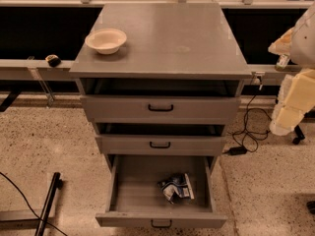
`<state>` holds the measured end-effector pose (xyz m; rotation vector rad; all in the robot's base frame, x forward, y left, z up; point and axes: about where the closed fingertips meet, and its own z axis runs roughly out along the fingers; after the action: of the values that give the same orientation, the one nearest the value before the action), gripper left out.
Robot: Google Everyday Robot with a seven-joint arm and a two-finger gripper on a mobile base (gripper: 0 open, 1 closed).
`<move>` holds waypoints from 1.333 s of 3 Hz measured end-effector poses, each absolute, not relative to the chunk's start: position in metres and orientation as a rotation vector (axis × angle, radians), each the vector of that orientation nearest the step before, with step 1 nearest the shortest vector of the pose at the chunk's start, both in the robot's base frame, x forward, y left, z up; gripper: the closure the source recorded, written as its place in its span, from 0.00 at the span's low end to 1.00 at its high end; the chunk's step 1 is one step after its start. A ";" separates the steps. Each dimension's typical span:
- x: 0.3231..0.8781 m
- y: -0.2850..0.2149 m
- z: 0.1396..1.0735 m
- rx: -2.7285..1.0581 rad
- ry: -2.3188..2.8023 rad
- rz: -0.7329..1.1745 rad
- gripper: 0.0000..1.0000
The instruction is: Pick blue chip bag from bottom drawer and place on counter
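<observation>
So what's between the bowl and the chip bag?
In the camera view, the top drawer and middle drawer; the gripper hangs right of the cabinet.

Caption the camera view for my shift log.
Open bottom drawer holds blue chip bag; cream bowl sits on counter; gripper off to the counter's right.

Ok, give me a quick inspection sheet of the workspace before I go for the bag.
Surface: grey counter, carrying one bowl near its left front corner.
Job's things: blue chip bag lies inside the open bottom drawer, right of centre.
Clutter: cream bowl; small dark object on the ledge left of the cabinet.
Grippers: gripper at the right edge, beside the cabinet, away from the drawer.
Cables: black cable with adapter on the floor at right; another black cable lower left.
Surroundings: speckled floor.
</observation>
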<state>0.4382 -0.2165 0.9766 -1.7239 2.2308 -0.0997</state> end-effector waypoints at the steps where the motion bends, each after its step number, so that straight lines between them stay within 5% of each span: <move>1: 0.439 -0.216 0.973 -1.726 2.227 -0.095 0.00; 4: 0.441 -0.193 0.872 -1.830 1.985 0.026 0.00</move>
<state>0.4410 -0.1934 0.8719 -1.8302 1.9854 0.0257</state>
